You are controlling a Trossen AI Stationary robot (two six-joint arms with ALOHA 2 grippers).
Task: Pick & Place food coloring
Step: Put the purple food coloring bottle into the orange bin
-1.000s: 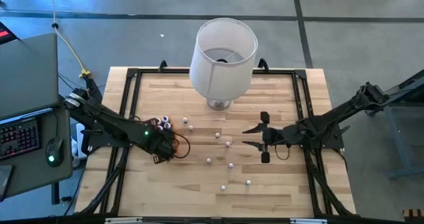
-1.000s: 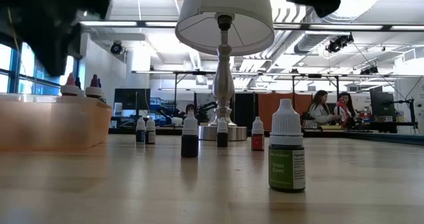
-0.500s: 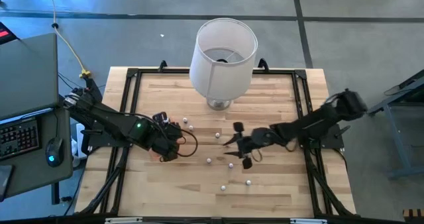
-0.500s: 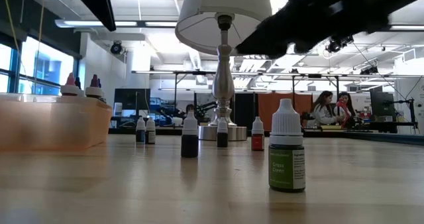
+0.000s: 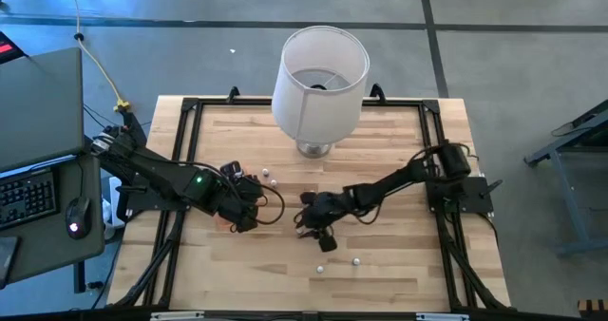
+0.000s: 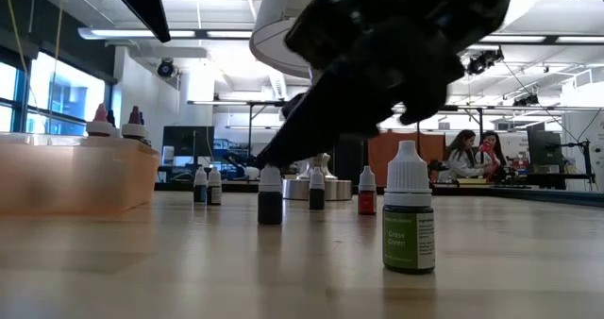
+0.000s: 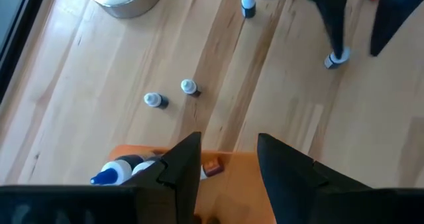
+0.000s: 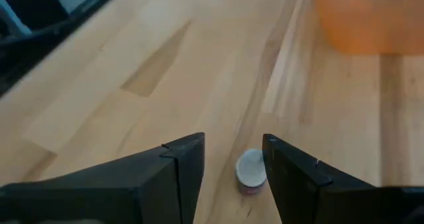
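Right pincer (image 8: 232, 168) astride bottle (image 8: 251, 171), seemingly untouching.

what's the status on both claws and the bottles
Right claw open, straddling a tiny white-capped food coloring bottle mid-table, not gripped. Left claw open over the flat orange tray, empty. Nothing in the way.

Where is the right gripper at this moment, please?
In the high view, the right gripper is reached across to mid-table, below the lampshade. Its wrist view shows its open fingers straddling a white-capped bottle, near the orange tray.
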